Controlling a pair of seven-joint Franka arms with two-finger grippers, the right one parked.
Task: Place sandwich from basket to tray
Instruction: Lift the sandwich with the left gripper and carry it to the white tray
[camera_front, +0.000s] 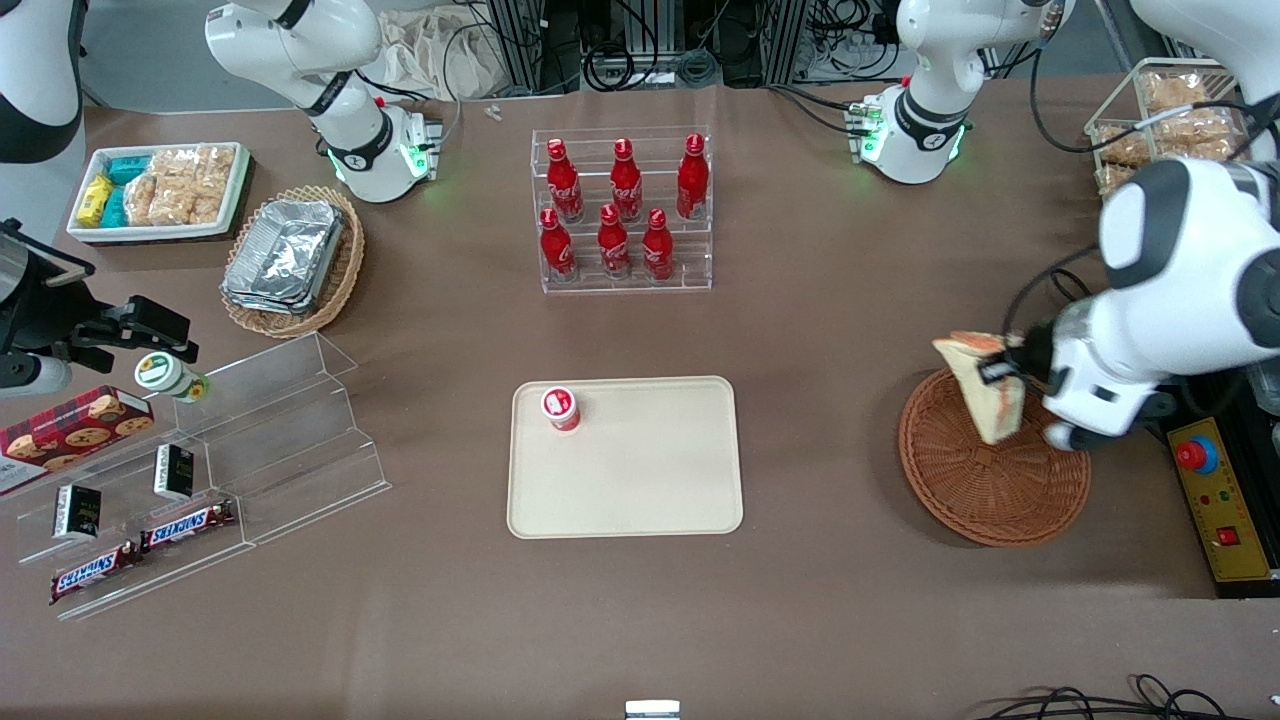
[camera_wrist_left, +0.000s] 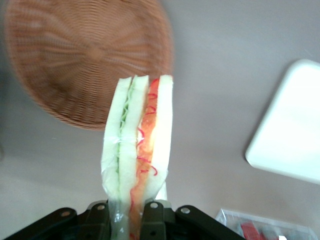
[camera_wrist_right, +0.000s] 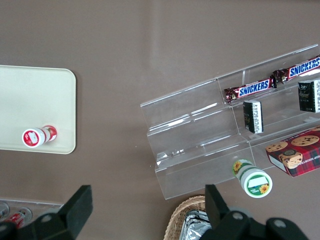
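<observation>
Holding the sandwich (camera_front: 985, 392) clamped between its fingers, the pincer (camera_front: 1012, 366) hangs above the edge of the basket (camera_front: 990, 480) that lies farther from the front camera. We see from the front that the wedge is lifted clear of the wicker, one corner pointing down over the weave. Our left wrist view adds what the front hides: the sandwich (camera_wrist_left: 138, 150) seen edge-on, green filling in one seam and orange-red in the other, its wrapped end pinched in the pincer (camera_wrist_left: 131, 215), with the basket (camera_wrist_left: 75, 55) below and apart from it. That view also catches a rounded corner of the tray (camera_wrist_left: 290, 130).

From the front, the tray (camera_front: 640, 470) lies well apart from the basket, toward the parked arm's end, with bare brown table (camera_front: 820, 440) between them. A small red-and-white cup (camera_front: 561, 408) stands in one tray corner; most of the tray's surface is bare.
</observation>
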